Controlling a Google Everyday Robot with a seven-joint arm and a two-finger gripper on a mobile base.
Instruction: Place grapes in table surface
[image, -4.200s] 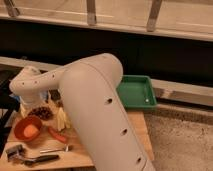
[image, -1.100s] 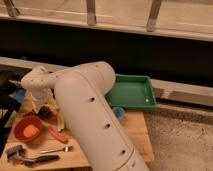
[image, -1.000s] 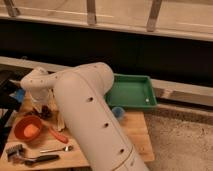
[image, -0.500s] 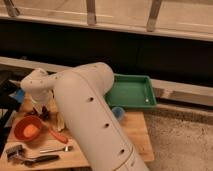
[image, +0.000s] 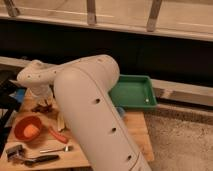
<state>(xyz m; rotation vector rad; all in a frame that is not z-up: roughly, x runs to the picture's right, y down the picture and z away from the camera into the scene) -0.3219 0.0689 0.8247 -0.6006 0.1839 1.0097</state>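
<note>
A dark bunch of grapes (image: 42, 106) hangs over the wooden table (image: 135, 131) near its far left edge. My gripper (image: 41, 98) hangs from the white wrist directly over the bunch, right at it. The large white arm (image: 95, 120) fills the middle of the view and hides much of the table. The grapes are held.
An orange bowl (image: 25, 128) with an orange fruit stands in front of the grapes. A red pepper (image: 58, 135), a pale yellow piece (image: 60, 121), a spoon (image: 54, 149) and a black-handled tool (image: 31, 159) lie nearby. A green tray (image: 133, 91) sits at the back right.
Over four seconds the arm shifted, and its wrist now stands over the grapes. In the last second it has clearly moved.
</note>
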